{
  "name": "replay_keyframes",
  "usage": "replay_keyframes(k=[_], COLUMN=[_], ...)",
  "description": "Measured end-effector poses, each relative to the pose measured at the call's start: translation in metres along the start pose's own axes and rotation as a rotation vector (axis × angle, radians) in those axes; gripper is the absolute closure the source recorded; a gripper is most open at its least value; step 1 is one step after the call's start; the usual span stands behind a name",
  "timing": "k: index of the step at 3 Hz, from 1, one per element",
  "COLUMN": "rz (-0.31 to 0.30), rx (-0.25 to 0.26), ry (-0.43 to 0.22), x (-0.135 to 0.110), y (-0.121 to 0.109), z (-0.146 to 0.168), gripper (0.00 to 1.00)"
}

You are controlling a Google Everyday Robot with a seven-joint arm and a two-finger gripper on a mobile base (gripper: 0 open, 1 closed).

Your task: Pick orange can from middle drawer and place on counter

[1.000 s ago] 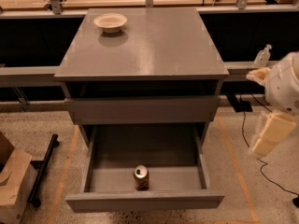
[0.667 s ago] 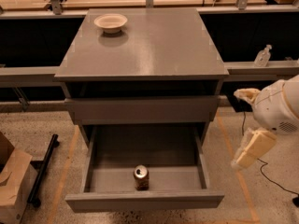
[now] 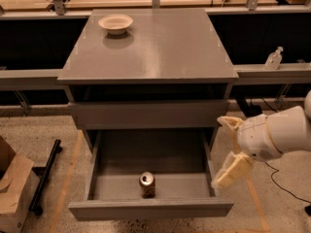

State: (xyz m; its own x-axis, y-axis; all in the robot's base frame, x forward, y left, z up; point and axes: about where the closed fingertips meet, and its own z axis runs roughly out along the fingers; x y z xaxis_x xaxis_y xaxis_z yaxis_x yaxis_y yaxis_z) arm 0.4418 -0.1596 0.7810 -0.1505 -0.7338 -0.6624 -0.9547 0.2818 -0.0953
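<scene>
Grey counter (image 3: 160,52) holds a cream bowl (image 3: 115,23) at back left. The gripper (image 3: 230,148) has swung left and hangs just outside the open middle drawer (image 3: 150,208), fingers spread, empty; the drawer's right wall stands between it and the upright orange can (image 3: 147,184) near the front.

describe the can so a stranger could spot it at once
In the grey cabinet's pulled-out drawer, beside the gripper, the can stands upright by the front wall. It is dull orange with a silver top and alone there; the cream bowl sits on the counter.
</scene>
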Motion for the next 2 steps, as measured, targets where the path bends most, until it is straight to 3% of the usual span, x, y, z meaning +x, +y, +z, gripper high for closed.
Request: replay_keyframes(k=[2], rz=[0.018], rx=[-0.003], ry=[-0.001], x=[0.0043], y=[0.003], z=[0.0134], gripper=[0.0])
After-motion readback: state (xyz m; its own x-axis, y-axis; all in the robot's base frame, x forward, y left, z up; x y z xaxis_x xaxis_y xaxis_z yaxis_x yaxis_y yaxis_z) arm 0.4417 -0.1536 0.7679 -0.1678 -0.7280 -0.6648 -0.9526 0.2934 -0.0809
